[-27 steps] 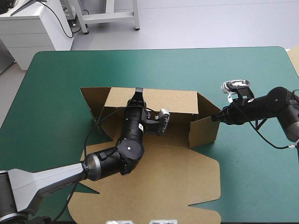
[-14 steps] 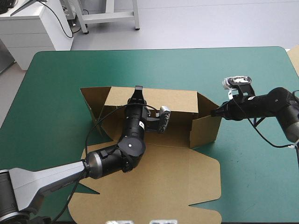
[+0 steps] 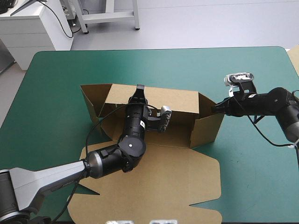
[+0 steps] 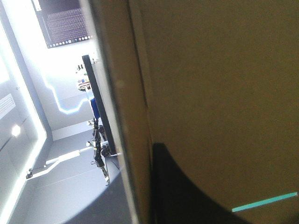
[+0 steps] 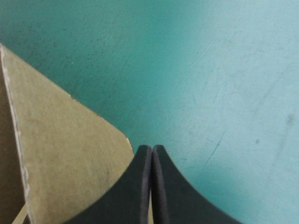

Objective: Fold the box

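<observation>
Box (image 3: 154,186) half-raised, right tool (image 3: 215,109) seemingly touching its wall.

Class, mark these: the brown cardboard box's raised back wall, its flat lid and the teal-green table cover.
Brown cardboard box's raised back wall (image 3: 180,100): high view, inner face.
Flat lid (image 3: 177,179): high view, middle of the panel.
Teal-green table cover (image 3: 210,65): high view, bare far stretch.

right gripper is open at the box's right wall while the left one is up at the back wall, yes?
Not quite. The right gripper is shut, not open: the right wrist view shows its two black fingers meeting in one pointed arch. The rest holds in the high view: it is at the right wall of the box, and the left gripper is at the back wall.
</observation>
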`<state>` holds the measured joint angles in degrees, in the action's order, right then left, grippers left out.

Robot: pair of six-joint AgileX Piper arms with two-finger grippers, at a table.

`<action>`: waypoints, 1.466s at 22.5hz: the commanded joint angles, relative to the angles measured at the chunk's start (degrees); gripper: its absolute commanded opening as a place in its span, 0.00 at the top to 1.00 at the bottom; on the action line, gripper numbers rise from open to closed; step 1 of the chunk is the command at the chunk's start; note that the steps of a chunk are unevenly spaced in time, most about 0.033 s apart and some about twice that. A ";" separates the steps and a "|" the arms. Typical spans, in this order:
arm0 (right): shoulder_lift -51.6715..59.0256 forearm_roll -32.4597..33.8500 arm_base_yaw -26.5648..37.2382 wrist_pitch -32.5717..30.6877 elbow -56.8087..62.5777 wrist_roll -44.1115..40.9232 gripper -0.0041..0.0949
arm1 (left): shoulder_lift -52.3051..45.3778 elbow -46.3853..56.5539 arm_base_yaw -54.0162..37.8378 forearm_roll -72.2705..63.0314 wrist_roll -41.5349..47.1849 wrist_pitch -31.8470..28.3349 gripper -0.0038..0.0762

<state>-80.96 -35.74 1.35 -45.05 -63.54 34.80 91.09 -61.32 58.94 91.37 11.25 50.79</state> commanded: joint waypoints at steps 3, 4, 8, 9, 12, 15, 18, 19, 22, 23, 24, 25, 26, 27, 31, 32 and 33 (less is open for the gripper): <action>1.89 3.17 -0.09 6.59 -1.41 -4.88 0.98 | -1.87 -4.84 -0.09 3.91 -0.77 2.56 0.96; 1.89 3.89 -0.09 6.17 -1.41 -5.34 0.98 | -1.87 -5.41 -0.09 3.91 -0.77 2.46 0.96; 1.89 3.99 -0.09 5.62 -1.41 -6.38 0.98 | -1.87 -5.94 -0.09 0.15 -0.77 2.46 0.96; 1.89 3.99 -0.09 5.62 -1.41 -6.38 0.98 | -1.87 -5.94 -0.09 -0.60 -0.77 2.46 0.96; 1.89 3.99 -0.09 6.45 -1.41 -6.38 0.98 | -1.87 -5.94 -0.09 -0.22 -0.77 2.46 0.96; 1.89 3.99 -0.09 6.95 -1.41 -8.37 0.98 | -1.87 -5.94 -0.09 0.03 -0.51 2.35 0.96; 1.89 3.21 -0.09 2.42 -1.41 -8.55 0.98 | -1.87 -5.94 -0.09 -2.04 -0.21 2.11 0.96; 1.89 2.55 -0.09 1.20 -1.41 -8.00 0.98 | -1.87 -5.94 -0.09 -2.13 -0.21 2.12 0.96; 2.14 0.25 -0.09 -3.47 -1.41 -5.74 0.98 | -1.87 -5.94 -0.09 -2.13 -0.21 1.91 0.96; 2.48 -0.92 -0.09 -5.10 -1.20 -4.44 0.98 | -1.87 -5.94 -0.09 -2.13 -0.21 1.91 0.96; 3.97 -5.16 -0.09 -6.81 0.57 -0.58 0.98 | -1.87 -5.94 -0.09 -2.27 -0.21 1.91 0.96; 4.89 -7.42 -0.09 -6.55 1.72 0.88 0.98 | -1.87 -5.94 -0.09 -2.27 -0.21 1.91 0.96; 7.87 -13.03 -0.09 -4.80 5.28 4.61 0.98 | -1.87 -5.94 -0.09 -2.36 -0.21 1.91 0.96; 10.33 -17.31 -0.21 -2.39 8.87 7.88 0.98 | -1.87 -5.94 -0.09 -2.36 -0.21 1.91 0.96; 16.00 -28.83 -4.74 9.55 19.11 22.45 0.98 | -1.87 -5.94 -0.09 -2.36 -0.33 -0.47 0.96; 15.92 -30.86 -6.22 10.55 20.13 25.09 0.98 | -1.87 -5.94 -0.09 -2.36 -0.33 -1.17 0.96; 15.81 -32.88 -9.67 13.85 21.73 28.87 0.98 | -1.87 -5.94 -0.09 -2.36 -0.33 -1.82 0.96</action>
<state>-66.53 -62.27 -4.77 -35.75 -42.33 57.47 91.65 -65.36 58.88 85.64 10.38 49.34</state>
